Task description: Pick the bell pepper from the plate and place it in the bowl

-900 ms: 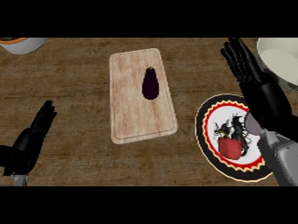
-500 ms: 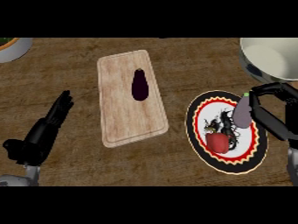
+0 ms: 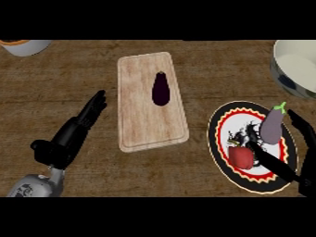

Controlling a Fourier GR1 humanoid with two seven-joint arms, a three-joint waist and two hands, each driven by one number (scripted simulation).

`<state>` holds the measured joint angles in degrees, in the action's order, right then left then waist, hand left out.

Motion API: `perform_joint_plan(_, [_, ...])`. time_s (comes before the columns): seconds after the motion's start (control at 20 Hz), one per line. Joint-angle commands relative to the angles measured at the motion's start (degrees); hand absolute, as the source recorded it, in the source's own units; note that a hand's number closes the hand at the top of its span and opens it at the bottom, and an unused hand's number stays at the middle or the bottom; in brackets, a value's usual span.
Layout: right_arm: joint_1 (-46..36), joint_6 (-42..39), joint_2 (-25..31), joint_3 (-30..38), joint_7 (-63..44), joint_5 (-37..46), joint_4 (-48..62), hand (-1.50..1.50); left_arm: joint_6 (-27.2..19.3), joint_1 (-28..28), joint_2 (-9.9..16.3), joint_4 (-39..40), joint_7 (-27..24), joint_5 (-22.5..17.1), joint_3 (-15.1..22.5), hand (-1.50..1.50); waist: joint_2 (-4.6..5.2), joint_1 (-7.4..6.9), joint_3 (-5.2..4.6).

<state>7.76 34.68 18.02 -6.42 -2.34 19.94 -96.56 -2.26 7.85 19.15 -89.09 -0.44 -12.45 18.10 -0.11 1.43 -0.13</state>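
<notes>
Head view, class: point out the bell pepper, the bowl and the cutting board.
Bell pepper [image 3: 240, 157], head view, middle of its red body.
Bowl [image 3: 283, 74], head view, left wall.
Cutting board [image 3: 136, 125], head view, bare wood.

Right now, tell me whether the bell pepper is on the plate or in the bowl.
On the plate: the red bell pepper lies on the plate beside the right hand. The bowl shows nothing inside.

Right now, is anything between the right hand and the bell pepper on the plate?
Nothing blocks it. The right hand is over the plate, its thumb beside the red bell pepper. A pale purple eggplant lies on the plate just beyond the pepper, toward the bowl.
</notes>
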Motion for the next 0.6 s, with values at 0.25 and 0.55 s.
perform_joint_plan(0.25, [1.2, -19.6, 15.2, -3.8, -29.5, 15.5, -4.9, -1.50, -1.1, 2.4, -2.2, -0.3, 2.6, 1.5, 1.6, 0.00, 0.14, -1.19, -0.37])
perform_joint_plan(0.55, [-3.3, -41.1, 15.7, -9.7, -49.9, 6.3, -12.3, -1.50, 0.2, 3.0, -1.6, -0.9, 3.1, 1.8, 2.0, 0.00, 0.22, -2.63, -0.31])
